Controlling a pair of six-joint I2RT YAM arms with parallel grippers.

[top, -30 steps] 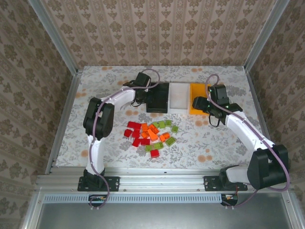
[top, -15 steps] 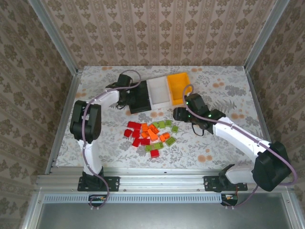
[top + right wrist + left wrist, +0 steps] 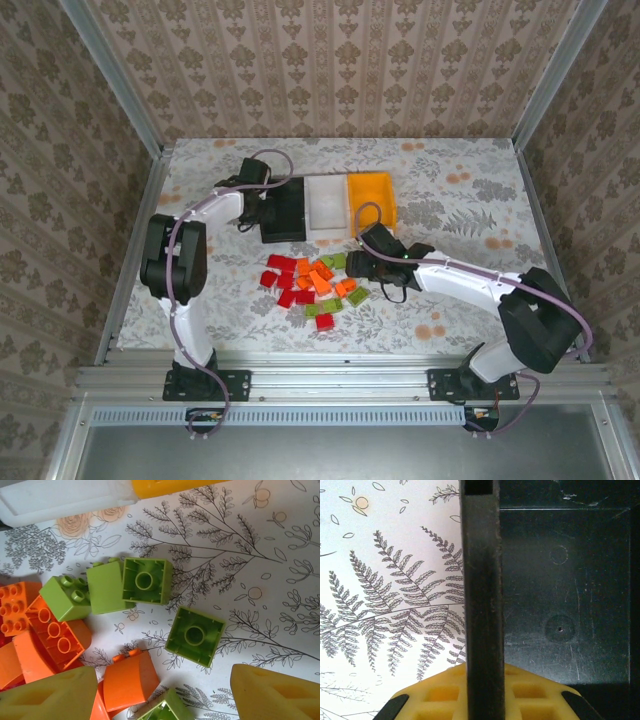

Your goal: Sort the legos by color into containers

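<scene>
Clamping black bin [image 3: 560, 605] wall, left pincer [image 3: 482, 685], right pincer [image 3: 164, 680] spread above green legos [image 3: 195, 636]

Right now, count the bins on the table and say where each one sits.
3. The black bin is on the left, the white bin in the middle, the orange-yellow bin on the right, side by side beyond the bricks. None looks hidden.

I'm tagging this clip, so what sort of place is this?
Probably a robot test cell: arms bolted to a metal rail, wallpapered panels boxing in a floral table, toy bricks near three bins.
</scene>
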